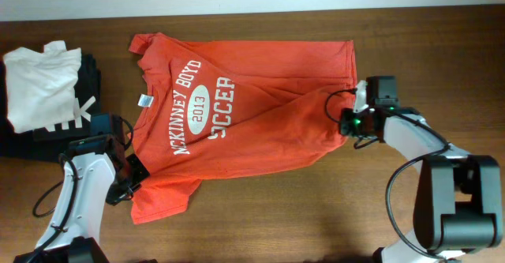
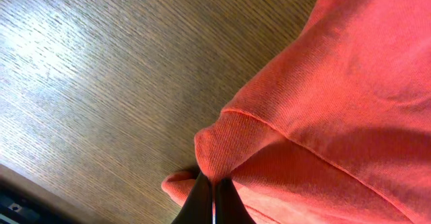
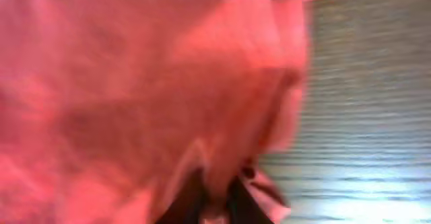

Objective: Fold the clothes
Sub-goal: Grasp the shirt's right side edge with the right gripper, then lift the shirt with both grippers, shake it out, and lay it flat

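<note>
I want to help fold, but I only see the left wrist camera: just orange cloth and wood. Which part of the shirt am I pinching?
Observer: Your left fingers hold the T-shirt at its shoulder, between the neck tag and the lower sleeve.
Operator: Is the other arm helping?
Observer: Yes. The right fingers seem to pinch the bottom hem at the opposite end, and the cloth bunches toward them.
Operator: Is anything else on the table?
Observer: A white folded garment lies on a black garment, left of the shirt.
</note>
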